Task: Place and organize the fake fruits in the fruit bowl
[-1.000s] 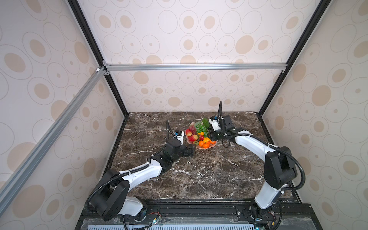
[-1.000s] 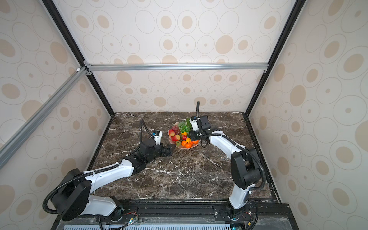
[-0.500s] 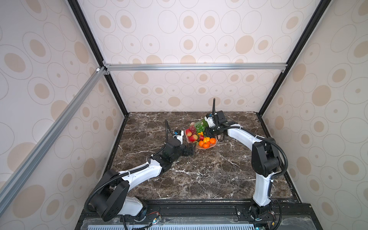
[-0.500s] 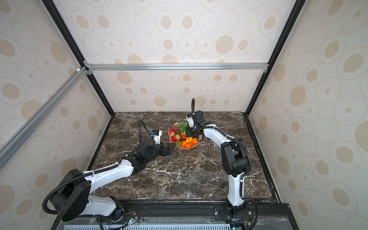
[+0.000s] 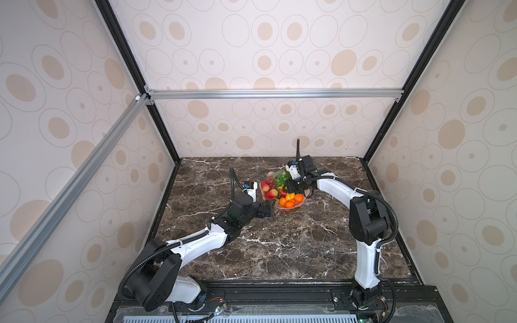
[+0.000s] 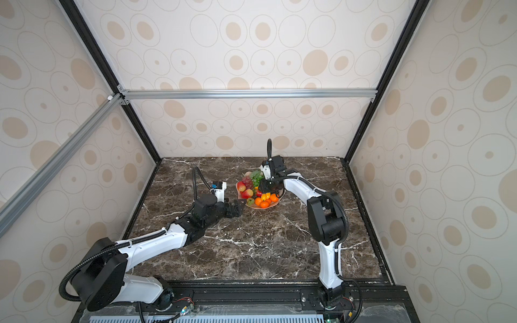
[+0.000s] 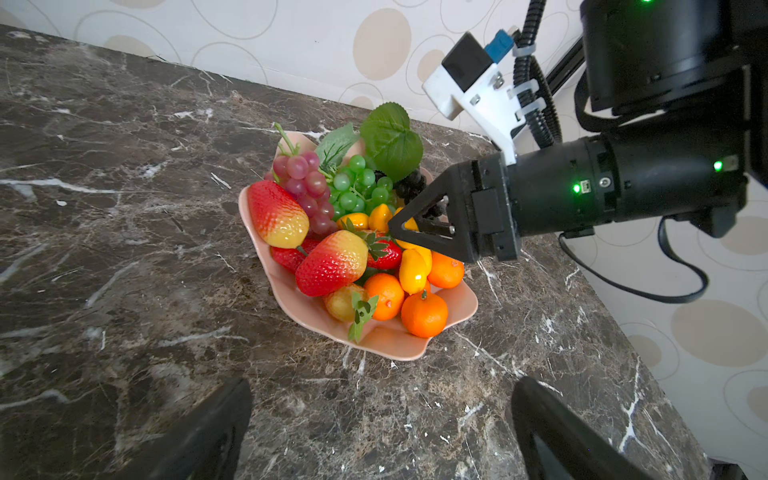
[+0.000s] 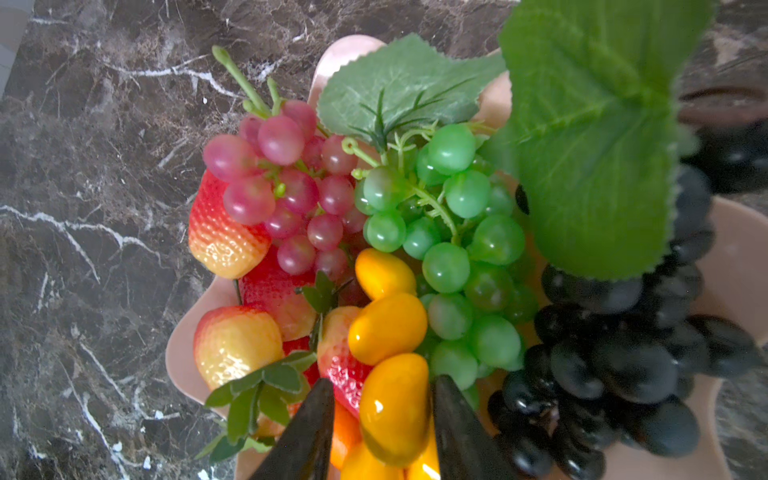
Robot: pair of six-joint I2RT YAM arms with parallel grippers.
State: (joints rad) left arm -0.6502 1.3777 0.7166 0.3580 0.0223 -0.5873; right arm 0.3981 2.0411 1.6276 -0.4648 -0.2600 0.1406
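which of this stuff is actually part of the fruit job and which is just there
Part of the job: fruit bowl, strawberries, tangerines, yellow ovals, red grapes, green grapes, black grapes.
Just there: marble table, aluminium bar, patterned walls.

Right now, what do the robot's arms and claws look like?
The left arm and right arm: white shells, bulky black joints, ribbed black cables. The left gripper and right gripper: black, with tapering wedge fingers. Green lights dot the right arm.
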